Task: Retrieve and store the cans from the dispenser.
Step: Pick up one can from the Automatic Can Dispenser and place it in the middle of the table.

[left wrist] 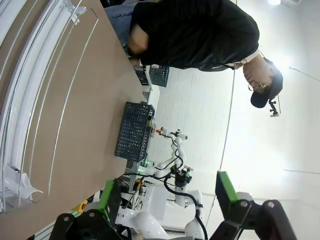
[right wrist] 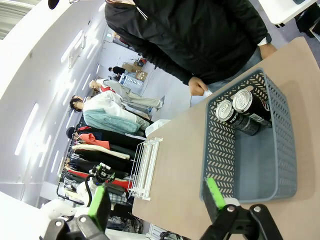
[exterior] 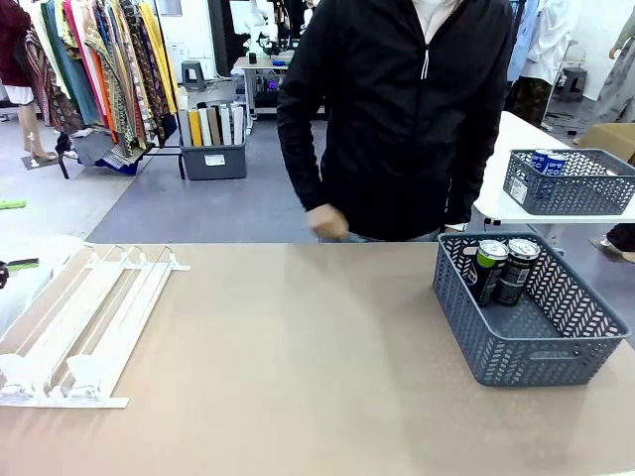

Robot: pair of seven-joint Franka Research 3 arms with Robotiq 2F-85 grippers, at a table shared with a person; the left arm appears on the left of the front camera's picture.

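Fingers spread wide and empty on both arms: left fingers (left wrist: 111, 200) above dispenser (exterior: 74, 327), lanes bare; right fingers (right wrist: 216, 193) near basket (exterior: 516, 347) holding two dark cans (exterior: 504, 268).

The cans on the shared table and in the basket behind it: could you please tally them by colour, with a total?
Dark cans, in the grey basket on the table: 2
Blue cans, in the far basket on the white table: 2 visible
On the dispenser: 0
Total: 4
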